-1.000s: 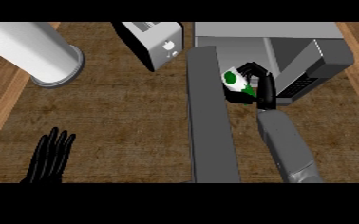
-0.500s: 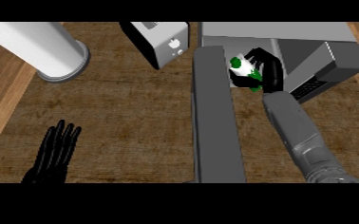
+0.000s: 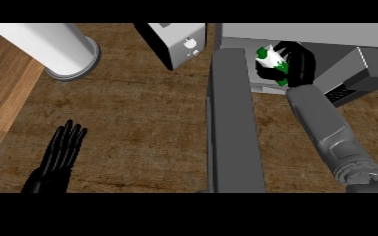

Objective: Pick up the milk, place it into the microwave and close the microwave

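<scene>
Atop wooden counter [image 3: 148, 110]: microwave [image 3: 295, 32], white cylinder [image 3: 52, 45]

counter [image 3: 148, 110]: brown wood | on it: white cylinder [image 3: 59, 50], knobbed white box [image 3: 183, 42], grey microwave [image 3: 310, 31]

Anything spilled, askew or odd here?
Nothing stands out. The right hand curls round the milk at the mouth of the microwave, its door is open, and no spill shows on the counter. The left hand rests open at lower left.

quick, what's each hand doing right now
Left hand: open, fingers straight, holding nothing.
Right hand: shut on the milk, at the microwave opening.
</scene>
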You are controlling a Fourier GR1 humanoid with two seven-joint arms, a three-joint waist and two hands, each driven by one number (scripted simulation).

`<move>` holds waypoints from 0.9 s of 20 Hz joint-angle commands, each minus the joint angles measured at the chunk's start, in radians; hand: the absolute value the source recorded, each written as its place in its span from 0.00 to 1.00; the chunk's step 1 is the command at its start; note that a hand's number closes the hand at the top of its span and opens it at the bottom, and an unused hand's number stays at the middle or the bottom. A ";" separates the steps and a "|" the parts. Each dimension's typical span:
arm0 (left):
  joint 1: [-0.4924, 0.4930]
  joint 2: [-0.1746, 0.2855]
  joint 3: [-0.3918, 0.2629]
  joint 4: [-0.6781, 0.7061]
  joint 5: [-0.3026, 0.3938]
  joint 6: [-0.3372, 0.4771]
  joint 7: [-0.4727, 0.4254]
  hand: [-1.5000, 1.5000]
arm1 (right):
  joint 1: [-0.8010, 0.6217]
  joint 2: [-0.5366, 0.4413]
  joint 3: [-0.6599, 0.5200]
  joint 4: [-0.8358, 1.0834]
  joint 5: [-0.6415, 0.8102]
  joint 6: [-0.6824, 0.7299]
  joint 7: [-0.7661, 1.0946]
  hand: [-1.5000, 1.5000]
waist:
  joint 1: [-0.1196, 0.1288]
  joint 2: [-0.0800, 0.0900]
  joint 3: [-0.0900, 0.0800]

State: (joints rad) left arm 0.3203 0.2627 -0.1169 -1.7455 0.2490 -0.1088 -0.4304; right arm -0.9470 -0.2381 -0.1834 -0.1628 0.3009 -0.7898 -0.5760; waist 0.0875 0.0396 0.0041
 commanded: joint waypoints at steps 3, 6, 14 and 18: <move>-0.019 -0.005 -0.024 0.035 -0.053 0.008 -0.015 0.00 | -0.051 -0.038 0.033 0.066 0.056 -0.078 0.042 0.00 | 0.020 0.009 -0.001; -0.049 0.021 -0.002 0.011 -0.040 -0.001 0.015 0.00 | -0.067 -0.035 0.056 0.091 0.084 -0.109 0.070 0.00 | 0.034 0.015 0.000; -0.032 -0.008 -0.040 0.032 -0.063 -0.002 -0.008 0.00 | -0.070 -0.029 0.050 0.090 0.076 0.043 0.036 0.00 | 0.037 0.017 0.002; -0.041 -0.008 -0.032 0.016 -0.053 -0.001 0.005 0.00 | -0.037 0.004 0.013 0.056 0.036 0.117 -0.042 0.00 | 0.021 0.010 0.003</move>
State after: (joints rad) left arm 0.2917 0.2533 -0.1606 -1.7420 0.1865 -0.1034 -0.4237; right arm -0.9946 -0.2488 -0.1492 -0.0852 0.3603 -0.7465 -0.5660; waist 0.1189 0.0525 0.0066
